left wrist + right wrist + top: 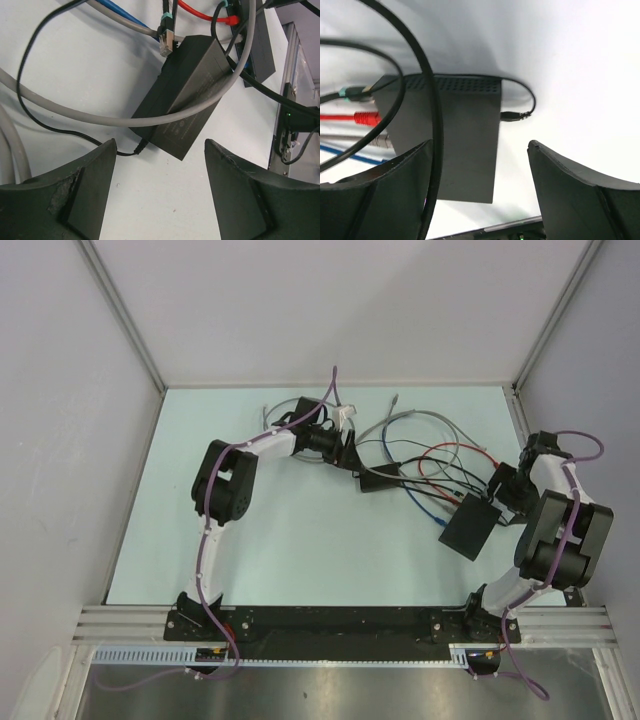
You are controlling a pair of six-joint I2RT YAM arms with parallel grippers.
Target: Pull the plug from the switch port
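pale table (pixel 280 540) boxed in by grey walls (pixel 300 310). the switch (pixel 472 528), a flat matte-black box with one perforated narrow side, lies toward 4 o'clock from the table's middle. in the right wrist view its switch port (pixel 387 120) edge faces 9 o'clock, where a red plug (pixel 366 118), a teal-collared plug (pixel 352 92), a grey cable (pixel 375 141) and a blue cable (pixel 350 156) meet it. right gripper (pixel 480 145) hovers over the box, spread wide, holding nothing. left gripper (pixel 160 145) gapes wide above the chunkier black brick (pixel 187 95).
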